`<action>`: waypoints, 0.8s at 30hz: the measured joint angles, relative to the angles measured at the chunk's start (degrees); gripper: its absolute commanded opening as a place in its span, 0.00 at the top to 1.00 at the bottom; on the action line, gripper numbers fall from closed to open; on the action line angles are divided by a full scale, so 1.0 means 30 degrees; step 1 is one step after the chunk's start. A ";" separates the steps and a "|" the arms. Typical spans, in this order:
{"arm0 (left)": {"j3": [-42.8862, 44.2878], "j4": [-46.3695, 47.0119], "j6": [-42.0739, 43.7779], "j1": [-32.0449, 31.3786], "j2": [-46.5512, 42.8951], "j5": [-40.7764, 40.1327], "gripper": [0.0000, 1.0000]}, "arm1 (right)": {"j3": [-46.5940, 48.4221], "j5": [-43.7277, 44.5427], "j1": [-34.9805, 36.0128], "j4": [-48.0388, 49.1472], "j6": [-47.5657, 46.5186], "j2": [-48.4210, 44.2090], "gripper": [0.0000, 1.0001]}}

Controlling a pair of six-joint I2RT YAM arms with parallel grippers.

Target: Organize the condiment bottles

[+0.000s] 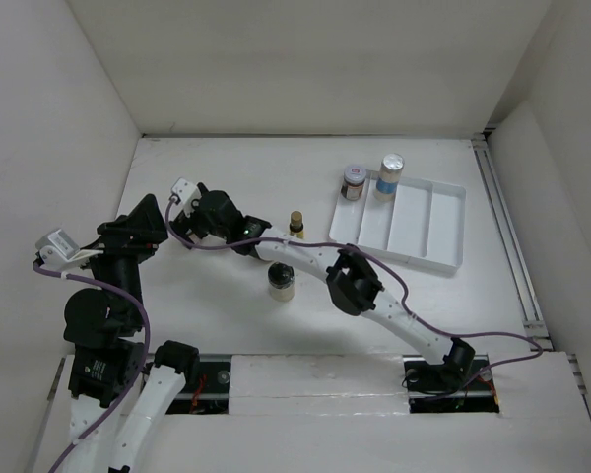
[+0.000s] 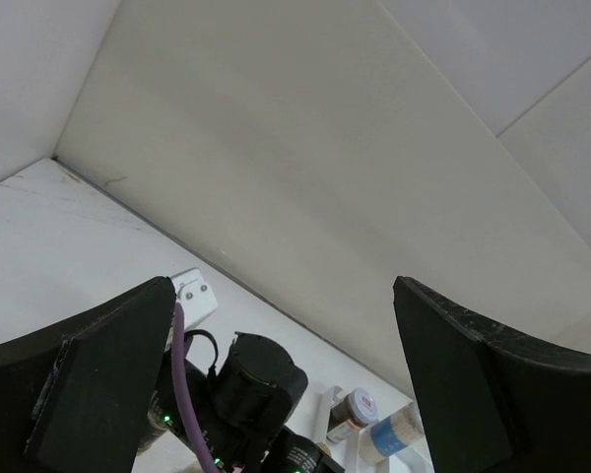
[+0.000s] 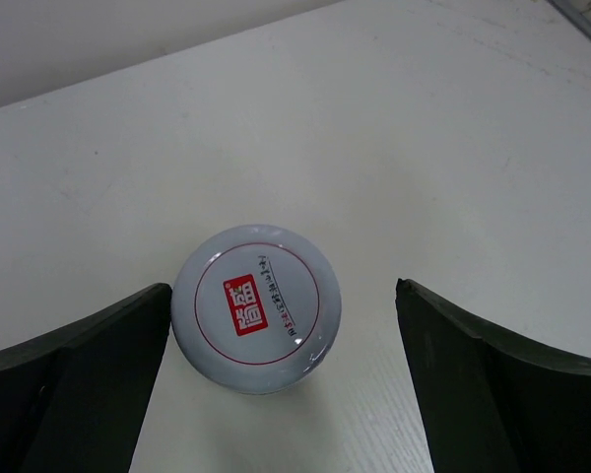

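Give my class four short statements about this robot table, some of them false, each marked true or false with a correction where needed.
1. The white ridged plastic tray holds a pink-capped dark jar and a blue-labelled silver-capped bottle. True.
2. The slim yellow black-capped bottle stands in that tray. False: it stands on the white table, left of the tray.
3. The right gripper has its jaws open on either side of a round white-lidded jar. True.
4. The left gripper is shut on a bottle. False: its jaws are open and hold nothing.
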 measured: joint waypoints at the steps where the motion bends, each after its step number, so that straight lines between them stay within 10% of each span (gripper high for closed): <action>1: 0.0000 0.0007 0.0000 0.0000 0.0000 0.0000 0.11 | 0.0000 -0.0073 -0.0007 0.0058 0.0044 0.0138 0.00; 14: -0.0036 0.0022 0.0022 0.0000 0.0000 0.0007 0.11 | -0.0962 -0.0707 -0.0015 0.2091 0.0503 0.0838 0.38; 24: -0.0124 0.0102 0.0029 0.0000 0.0000 0.0197 0.11 | -0.5901 -0.1253 -0.0022 0.4306 0.0576 -0.1894 0.43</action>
